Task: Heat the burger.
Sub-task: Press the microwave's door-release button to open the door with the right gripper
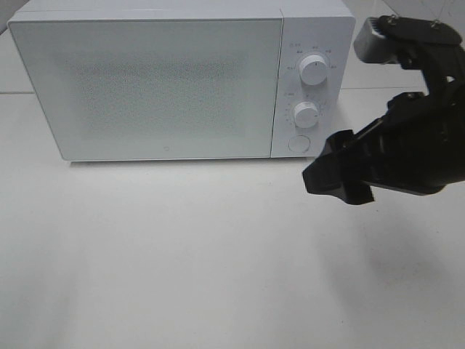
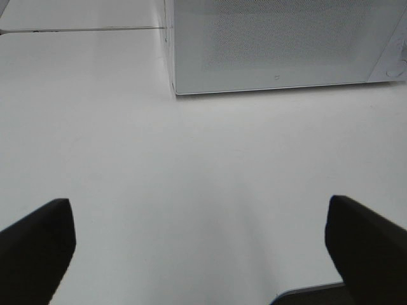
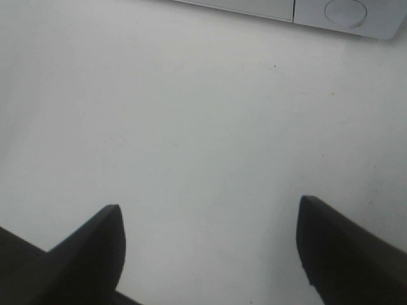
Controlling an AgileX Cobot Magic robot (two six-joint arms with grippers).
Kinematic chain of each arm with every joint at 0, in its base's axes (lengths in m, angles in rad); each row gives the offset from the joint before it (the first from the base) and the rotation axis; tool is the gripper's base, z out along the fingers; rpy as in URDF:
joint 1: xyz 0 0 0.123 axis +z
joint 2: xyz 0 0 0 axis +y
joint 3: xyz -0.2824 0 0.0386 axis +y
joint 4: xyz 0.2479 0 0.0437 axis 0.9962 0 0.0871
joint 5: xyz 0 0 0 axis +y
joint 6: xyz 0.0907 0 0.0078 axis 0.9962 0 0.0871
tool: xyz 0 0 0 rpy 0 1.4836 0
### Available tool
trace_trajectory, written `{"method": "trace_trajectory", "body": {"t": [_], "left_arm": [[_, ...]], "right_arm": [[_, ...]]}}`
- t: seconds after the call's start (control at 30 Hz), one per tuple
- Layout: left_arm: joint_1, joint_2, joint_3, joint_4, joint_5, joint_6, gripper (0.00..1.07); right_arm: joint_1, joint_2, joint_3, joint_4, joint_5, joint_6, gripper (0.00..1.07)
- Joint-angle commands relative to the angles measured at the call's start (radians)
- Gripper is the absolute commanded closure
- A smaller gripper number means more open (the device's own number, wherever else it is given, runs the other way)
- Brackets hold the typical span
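The burger is out of view in all frames. A white microwave (image 1: 152, 80) with its door shut stands at the back of the white table; it also shows in the left wrist view (image 2: 280, 44). My right gripper (image 1: 338, 178) is open and empty, hovering above the table just in front of the microwave's round button (image 1: 298, 143), which the right wrist view shows too (image 3: 345, 11). Its fingers (image 3: 102, 244) are spread wide. My left gripper (image 2: 200, 244) is open and empty over bare table; it does not show in the exterior view.
The microwave's control panel has two white knobs (image 1: 314, 70) (image 1: 306, 114) above the round button. The white table (image 1: 182, 254) stretches in front of the microwave. A seam line runs across the table to the microwave's left (image 2: 82, 28).
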Motion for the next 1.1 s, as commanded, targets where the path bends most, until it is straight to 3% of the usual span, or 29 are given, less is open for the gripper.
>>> {"method": "trace_trajectory", "body": {"t": [0.03, 0.37, 0.87, 1.1], "left_arm": [[0.002, -0.016, 0.000, -0.007, -0.013, -0.001, 0.06], [0.002, -0.016, 0.000, -0.007, -0.013, -0.001, 0.06], [0.002, -0.016, 0.000, -0.007, -0.013, -0.001, 0.06], [0.002, -0.016, 0.000, -0.007, -0.013, -0.001, 0.06]], "right_arm": [[-0.002, -0.120, -0.013, -0.020, 0.145, -0.024, 0.32], [-0.002, -0.441, -0.013, -0.021, 0.348, -0.072, 0.32], [-0.011, -0.721, -0.012, -0.019, 0.559, -0.071, 0.32], [-0.183, -0.863, -0.012, -0.024, 0.615, -0.117, 0.32]]}}
